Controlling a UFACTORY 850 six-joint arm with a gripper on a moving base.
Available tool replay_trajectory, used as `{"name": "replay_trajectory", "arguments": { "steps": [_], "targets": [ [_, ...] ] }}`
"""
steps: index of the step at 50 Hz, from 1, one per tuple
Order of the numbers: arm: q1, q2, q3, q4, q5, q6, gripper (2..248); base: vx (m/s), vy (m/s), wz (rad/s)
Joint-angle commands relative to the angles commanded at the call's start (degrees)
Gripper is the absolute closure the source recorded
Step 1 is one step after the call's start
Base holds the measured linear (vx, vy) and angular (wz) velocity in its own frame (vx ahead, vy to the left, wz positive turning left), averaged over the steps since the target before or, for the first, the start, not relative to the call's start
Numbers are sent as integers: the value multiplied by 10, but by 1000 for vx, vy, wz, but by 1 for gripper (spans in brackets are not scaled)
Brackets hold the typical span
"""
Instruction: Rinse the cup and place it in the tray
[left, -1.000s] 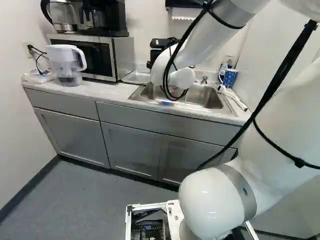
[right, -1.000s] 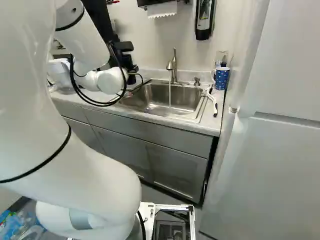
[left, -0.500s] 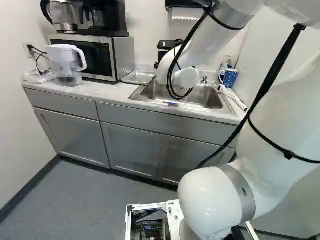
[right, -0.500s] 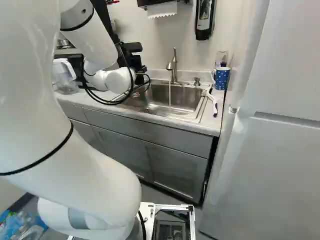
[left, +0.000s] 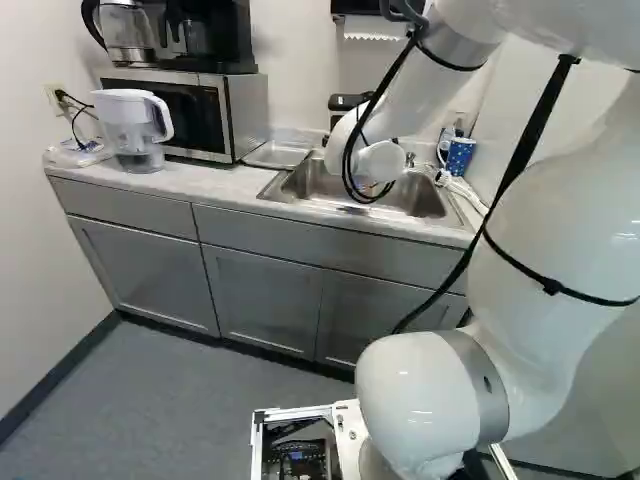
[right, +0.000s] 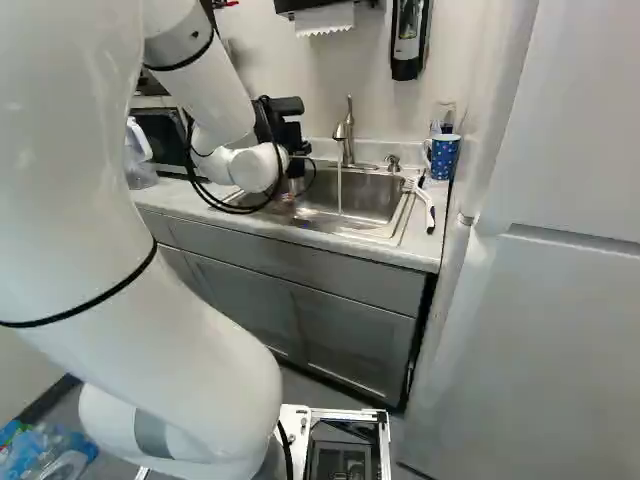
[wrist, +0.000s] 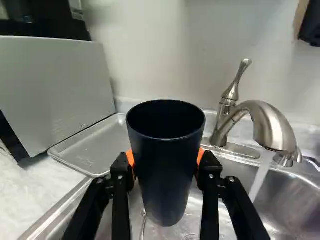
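Above the sink, near its tray-side edge, the gripper held the smooth, dark, tapering cup mouth up, orange pads pressing both sides. Beside that edge lay the shallow metal tray. Only the wrist view showed inside the cup, too dark to read; the left base view alone showed the glass coffee pot. Water ran from the curved metal tap.

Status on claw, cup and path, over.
Claw shut on cup. Cup rim-up over sink, outside running water. Faucet beside it, away from tray side.
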Motion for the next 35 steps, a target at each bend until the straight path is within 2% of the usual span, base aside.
{"name": "replay_trajectory", "arguments": {
  "steps": [35],
  "targets": [
    [-45, -36, 9, 0, 42, 0, 124, 0, 0, 0]
  ]
}}
